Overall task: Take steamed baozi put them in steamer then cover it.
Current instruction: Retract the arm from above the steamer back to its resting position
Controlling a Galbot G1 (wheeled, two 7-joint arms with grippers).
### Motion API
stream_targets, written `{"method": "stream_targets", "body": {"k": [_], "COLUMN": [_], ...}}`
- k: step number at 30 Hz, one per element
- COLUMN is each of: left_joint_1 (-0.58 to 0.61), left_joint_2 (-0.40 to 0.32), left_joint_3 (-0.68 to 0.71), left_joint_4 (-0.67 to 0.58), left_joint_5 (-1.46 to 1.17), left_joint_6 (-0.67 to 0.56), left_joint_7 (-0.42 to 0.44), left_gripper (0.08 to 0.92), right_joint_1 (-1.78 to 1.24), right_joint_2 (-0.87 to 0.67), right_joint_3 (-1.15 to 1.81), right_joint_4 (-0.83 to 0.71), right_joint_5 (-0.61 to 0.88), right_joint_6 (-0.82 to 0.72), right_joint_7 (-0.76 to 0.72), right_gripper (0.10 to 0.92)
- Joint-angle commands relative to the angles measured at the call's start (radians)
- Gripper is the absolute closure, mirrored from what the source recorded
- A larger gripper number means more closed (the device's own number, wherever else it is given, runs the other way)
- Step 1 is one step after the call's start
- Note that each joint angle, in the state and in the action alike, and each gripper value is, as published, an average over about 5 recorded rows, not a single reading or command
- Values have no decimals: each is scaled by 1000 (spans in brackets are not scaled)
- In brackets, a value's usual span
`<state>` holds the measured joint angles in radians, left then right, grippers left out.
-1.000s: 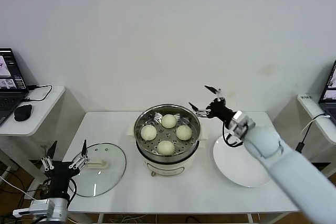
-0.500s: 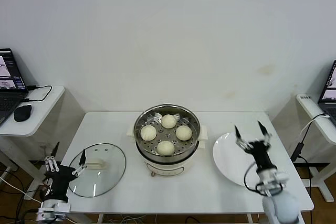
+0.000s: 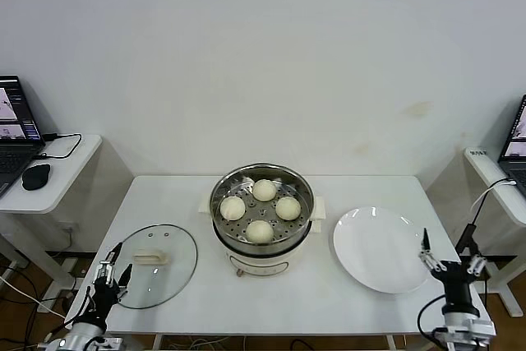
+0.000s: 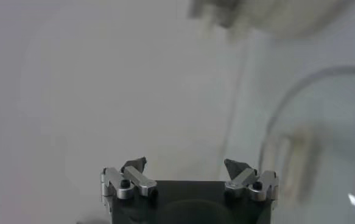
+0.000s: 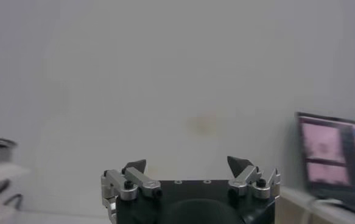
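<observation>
Since a second ago our right tool point(image 3: 449, 259) has dropped from beside the steamer point(image 3: 261, 218) to the table's point(image 3: 279, 302) front right edge; our left tool point(image 3: 110, 273) sank too. Both stand open, empty. Four steamed baozi point(image 3: 260, 231) sit in the uncovered steamer, lid point(image 3: 154, 265) and plate point(image 3: 380, 248) flanking it.

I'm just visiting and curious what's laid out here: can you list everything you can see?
steamed baozi: four, cream-white, in the steamer
steamer: one, steel on cream base, table centre, uncovered
glass lid: one, clear, flat on the table's left
plate: one, white, table's right
table: one, white
laptop, mouse: black, left side desk
left gripper: open, at the table's front-left edge
right gripper: open, at the front-right corner
</observation>
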<state>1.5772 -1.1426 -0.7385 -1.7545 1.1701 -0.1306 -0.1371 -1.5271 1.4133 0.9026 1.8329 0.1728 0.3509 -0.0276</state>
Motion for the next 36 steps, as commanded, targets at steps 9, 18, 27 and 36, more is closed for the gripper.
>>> {"method": "stream_targets", "body": {"k": [9, 18, 27, 36], "left_joint_1": [-142, -242, -286, -335], "left_joint_2": [21, 32, 29, 19], "left_joint_3": [96, 110, 127, 136], "left_joint_4": [156, 231, 278, 330], "left_joint_5": [165, 158, 141, 123], "left_joint_6": [-12, -17, -26, -40], "left_joint_7": [3, 0, 6, -6], "left_gripper": [177, 177, 177, 177], "right_joint_1": [-57, -62, -62, -74], "right_joint_2": [41, 41, 48, 51], "right_joint_3": [72, 91, 94, 99], "right_joint_4": [4, 2, -1, 1], "right_joint_5": [-6, -11, -16, -20], "right_joint_6": [32, 33, 34, 43], "right_joint_7": [32, 31, 29, 28], "right_gripper": [203, 203, 203, 203]}}
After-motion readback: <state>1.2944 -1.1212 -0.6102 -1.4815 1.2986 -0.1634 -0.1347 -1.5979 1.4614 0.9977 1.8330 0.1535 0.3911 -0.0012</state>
